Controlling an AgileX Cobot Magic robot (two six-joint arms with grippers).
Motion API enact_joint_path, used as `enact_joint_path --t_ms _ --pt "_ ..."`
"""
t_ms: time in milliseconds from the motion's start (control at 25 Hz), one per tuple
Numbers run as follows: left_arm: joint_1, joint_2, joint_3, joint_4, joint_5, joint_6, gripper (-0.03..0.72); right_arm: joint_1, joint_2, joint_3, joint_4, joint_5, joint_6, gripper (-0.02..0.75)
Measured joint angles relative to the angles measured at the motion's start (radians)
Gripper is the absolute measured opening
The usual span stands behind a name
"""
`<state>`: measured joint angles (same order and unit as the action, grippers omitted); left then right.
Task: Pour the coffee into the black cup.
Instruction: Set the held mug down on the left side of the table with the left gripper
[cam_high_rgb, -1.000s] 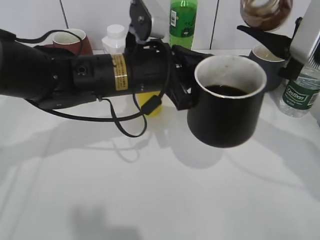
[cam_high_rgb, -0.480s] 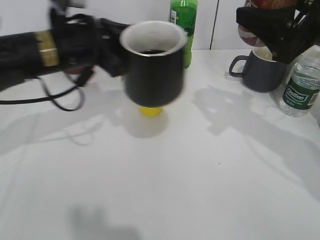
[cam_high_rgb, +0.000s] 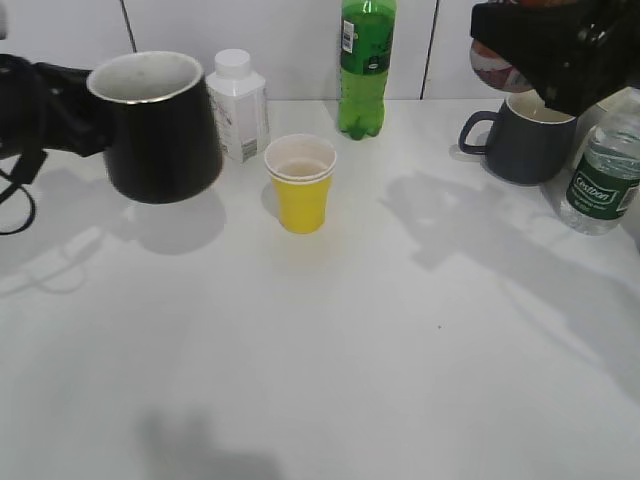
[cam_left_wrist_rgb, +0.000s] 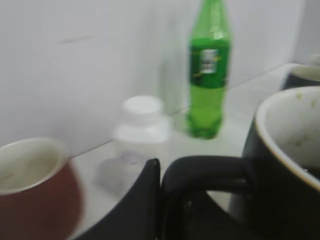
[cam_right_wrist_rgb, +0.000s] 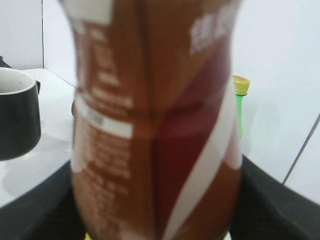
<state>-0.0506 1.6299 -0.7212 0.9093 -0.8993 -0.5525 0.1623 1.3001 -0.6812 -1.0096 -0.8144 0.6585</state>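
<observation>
Exterior view: I see my left gripper (cam_high_rgb: 75, 115) at the far left edge, holding the black cup (cam_high_rgb: 155, 125) upright and clear of the white table (cam_high_rgb: 350, 350), its shadow lying on the surface below. In the left wrist view the jaws are pinched nearly together on the cup's loop handle (cam_left_wrist_rgb: 205, 175), and I can see a sliver of dark liquid at the edge of the white interior. My right gripper (cam_high_rgb: 560, 55) sits at the far right, raised above the dark grey mug (cam_high_rgb: 525, 140), with its jaws spread wide around the coffee bottle (cam_right_wrist_rgb: 150, 120), which fills the right wrist view. Between my two arms stand a yellow paper cup (cam_high_rgb: 300, 182), a small white bottle (cam_high_rgb: 236, 105) and a green soda bottle (cam_high_rgb: 366, 65) at the far wall. A water bottle (cam_high_rgb: 605, 170) stands at the right edge.
</observation>
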Motion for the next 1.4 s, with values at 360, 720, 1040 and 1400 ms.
enact_joint_path --t_ms 360,720,1040,1400 --pt "0.071 0.066 0.025 -0.21 -0.059 0.227 0.036 0.0 0.0 0.0 0.001 -0.001 0.002 0.535" --pt "0.071 0.246 0.025 -0.406 -0.21 0.367 0.036 0.0 0.0 0.0 0.001 -0.002 0.003 0.535" --pt "0.072 0.352 -0.048 -0.457 -0.22 0.4 0.036 0.0 0.0 0.0 0.002 -0.002 0.003 0.535" --pt "0.072 0.441 -0.126 -0.458 -0.215 0.404 0.036 0.0 0.0 0.0 0.002 -0.002 0.004 0.535"
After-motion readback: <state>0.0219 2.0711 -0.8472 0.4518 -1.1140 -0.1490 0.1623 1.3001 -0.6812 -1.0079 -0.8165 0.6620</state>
